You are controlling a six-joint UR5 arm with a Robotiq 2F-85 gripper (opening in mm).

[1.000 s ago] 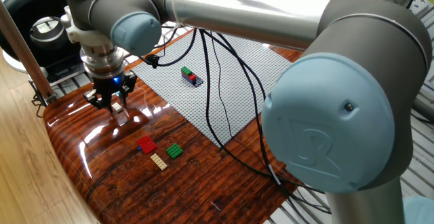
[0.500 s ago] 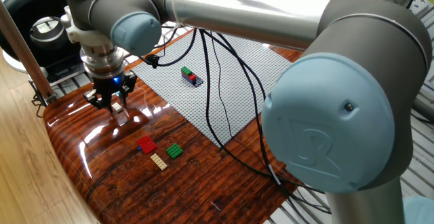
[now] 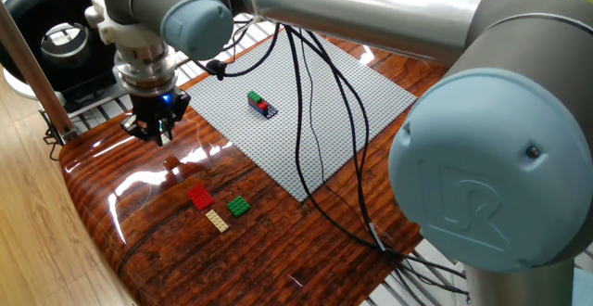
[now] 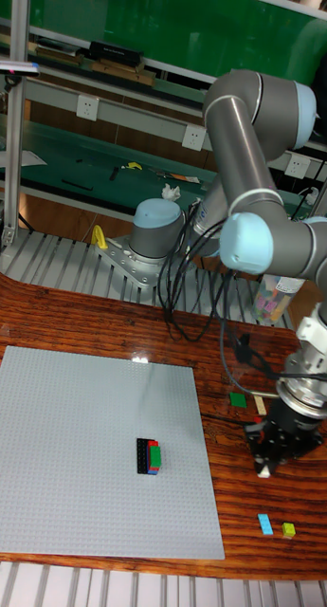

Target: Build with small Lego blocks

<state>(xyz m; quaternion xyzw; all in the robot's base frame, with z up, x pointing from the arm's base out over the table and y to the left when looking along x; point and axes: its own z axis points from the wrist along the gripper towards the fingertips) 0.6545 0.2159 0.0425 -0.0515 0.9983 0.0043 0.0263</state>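
Currently jaws closed; gripper [image 3: 154, 126] above bare wood near table [image 3: 139, 241] edge, loose bricks [image 3: 218, 209] nearby.

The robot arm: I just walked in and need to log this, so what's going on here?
A robot arm is working with small Lego blocks. Its gripper hangs above the wooden table, off the grey baseplate. It appears to hold a small white block. A small stack of blocks already sits on the baseplate. Loose red, tan and green blocks lie on the table near the gripper; in the tall view, a light blue and a yellow-green one lie there too.
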